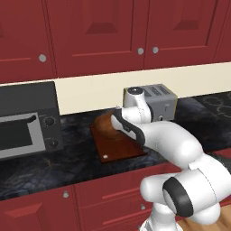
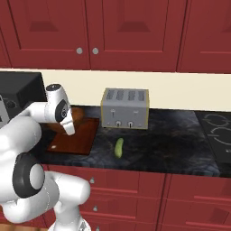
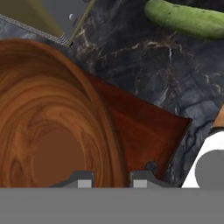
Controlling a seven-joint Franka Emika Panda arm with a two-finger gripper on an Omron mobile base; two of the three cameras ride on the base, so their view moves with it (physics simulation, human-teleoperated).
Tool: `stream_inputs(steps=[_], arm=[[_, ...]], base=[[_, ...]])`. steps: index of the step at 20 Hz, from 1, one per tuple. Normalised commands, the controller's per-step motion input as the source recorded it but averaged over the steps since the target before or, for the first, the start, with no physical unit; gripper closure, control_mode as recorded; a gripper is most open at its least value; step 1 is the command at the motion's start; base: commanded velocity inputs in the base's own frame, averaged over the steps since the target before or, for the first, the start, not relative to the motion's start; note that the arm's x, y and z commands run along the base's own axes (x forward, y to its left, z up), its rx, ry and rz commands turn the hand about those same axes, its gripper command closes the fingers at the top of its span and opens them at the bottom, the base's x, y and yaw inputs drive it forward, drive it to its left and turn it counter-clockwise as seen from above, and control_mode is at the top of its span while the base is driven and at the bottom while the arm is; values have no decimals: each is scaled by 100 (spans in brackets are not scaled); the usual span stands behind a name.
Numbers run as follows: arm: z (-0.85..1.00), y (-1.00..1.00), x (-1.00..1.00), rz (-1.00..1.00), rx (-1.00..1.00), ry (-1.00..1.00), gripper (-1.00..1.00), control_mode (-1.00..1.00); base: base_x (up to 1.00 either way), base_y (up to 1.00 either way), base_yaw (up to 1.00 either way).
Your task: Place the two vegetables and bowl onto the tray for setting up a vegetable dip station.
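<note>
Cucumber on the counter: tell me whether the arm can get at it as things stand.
Probably yes, but not at once. The cucumber lies alone on open counter before the toaster, nothing over it; the fingers are shut on the bowl rim.

Beside the silver-grey toaster (image 2: 125, 108), the bowl (image 3: 48, 118) shows swirled orange-brown wood grain, on a reddish-brown tray (image 3: 140, 127) with one white dot. The cucumber (image 2: 119, 147) looks green, perhaps faintly mottled. The counter (image 2: 171, 142) is dark veined marble.

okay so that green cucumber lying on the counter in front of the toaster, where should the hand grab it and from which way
Grip the cucumber across its narrow middle, coming straight down from above. It lies flat on the dark counter with open space along both long sides, so the fingers can straddle it.
</note>
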Motion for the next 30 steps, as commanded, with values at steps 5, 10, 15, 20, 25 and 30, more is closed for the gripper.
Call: stream_inputs(steps=[5, 10, 15, 20, 25, 30], arm=[[-6, 7, 16, -15, 11, 0, 100, -100], [-6, 2, 12, -11, 11, 0, 100, -100], [-5, 1, 8, -6, 5, 0, 100, -100], [-6, 6, 10, -1, 0, 0, 100, -100], [-6, 8, 12, 0, 0, 1, 100, -100], [-7, 4, 18, 0, 0, 3, 100, -100]], base=[[0, 0, 0], [0, 0, 0], [0, 0, 0], [0, 0, 0], [0, 0, 0], [0, 0, 0]])
